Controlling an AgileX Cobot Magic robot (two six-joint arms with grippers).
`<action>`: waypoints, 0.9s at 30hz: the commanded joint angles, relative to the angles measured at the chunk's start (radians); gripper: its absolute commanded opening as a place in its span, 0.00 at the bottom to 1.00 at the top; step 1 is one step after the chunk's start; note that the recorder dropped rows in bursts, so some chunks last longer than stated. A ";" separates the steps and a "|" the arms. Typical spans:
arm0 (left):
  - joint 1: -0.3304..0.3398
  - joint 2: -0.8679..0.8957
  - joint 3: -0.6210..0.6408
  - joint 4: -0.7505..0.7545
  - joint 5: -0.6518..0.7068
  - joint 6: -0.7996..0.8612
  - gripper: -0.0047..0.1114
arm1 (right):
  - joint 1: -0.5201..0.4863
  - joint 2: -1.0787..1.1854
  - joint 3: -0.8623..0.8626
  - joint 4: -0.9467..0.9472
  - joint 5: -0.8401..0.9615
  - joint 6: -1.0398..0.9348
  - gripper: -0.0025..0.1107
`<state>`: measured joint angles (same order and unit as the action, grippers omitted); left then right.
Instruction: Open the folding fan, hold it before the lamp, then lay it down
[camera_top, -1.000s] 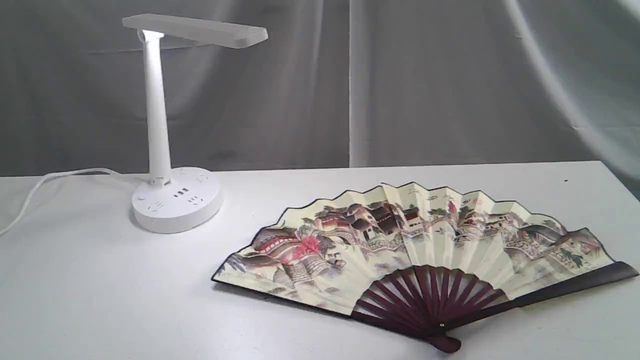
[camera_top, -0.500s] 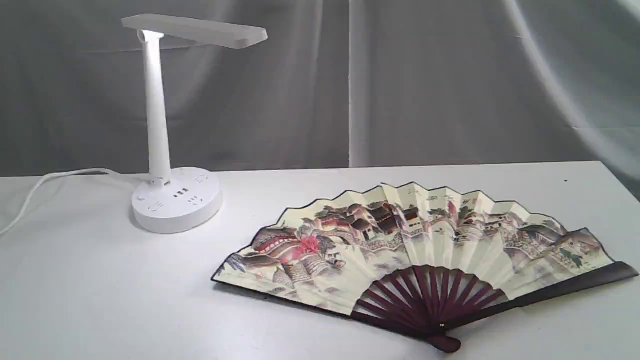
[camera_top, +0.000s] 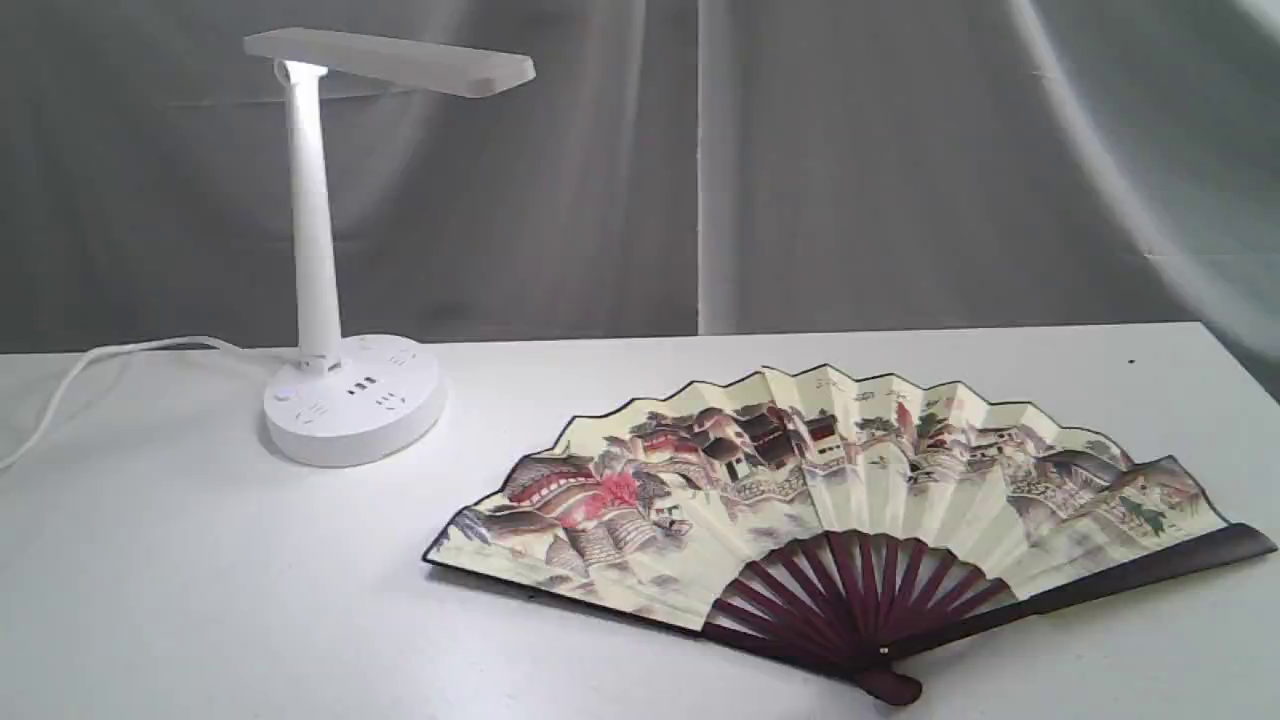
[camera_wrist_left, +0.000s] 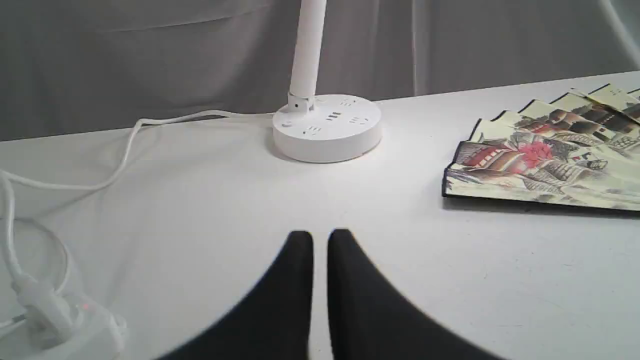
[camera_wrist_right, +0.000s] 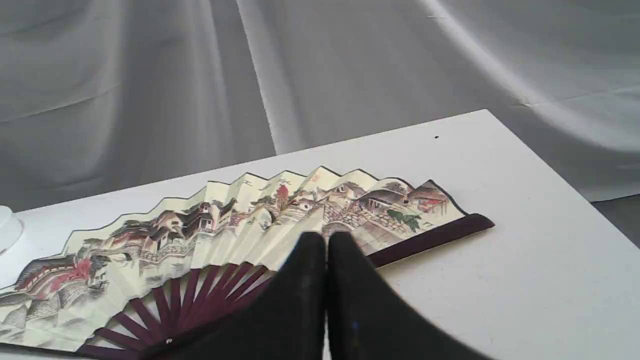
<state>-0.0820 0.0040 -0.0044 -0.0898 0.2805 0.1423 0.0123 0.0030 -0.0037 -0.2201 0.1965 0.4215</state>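
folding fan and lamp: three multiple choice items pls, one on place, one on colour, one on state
1. In the exterior view, where is the folding fan relative to the lamp?
A. To its right, apart
B. Leaning on its post
C. Under its base

2. What colour are its ribs?
A. White
B. Dark maroon
C. Green

3. What state is it in?
A. Folded shut
B. Held up by a gripper
C. Spread open, flat

Answers: 1 A, bare table separates them. 2 B, they show dark maroon in the exterior and right wrist views. 3 C, every fold is fanned out on the table.
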 joint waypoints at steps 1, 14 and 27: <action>0.004 -0.004 0.004 -0.003 -0.006 -0.010 0.09 | -0.002 -0.003 0.004 0.004 -0.004 0.002 0.02; 0.004 -0.004 0.004 -0.003 -0.006 -0.010 0.09 | -0.002 -0.003 0.004 -0.050 0.038 -0.076 0.02; 0.004 -0.004 0.004 -0.003 -0.006 -0.010 0.09 | -0.001 -0.003 0.004 -0.021 0.104 -0.299 0.02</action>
<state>-0.0820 0.0040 -0.0044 -0.0898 0.2827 0.1407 0.0123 0.0030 -0.0037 -0.2568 0.2970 0.1624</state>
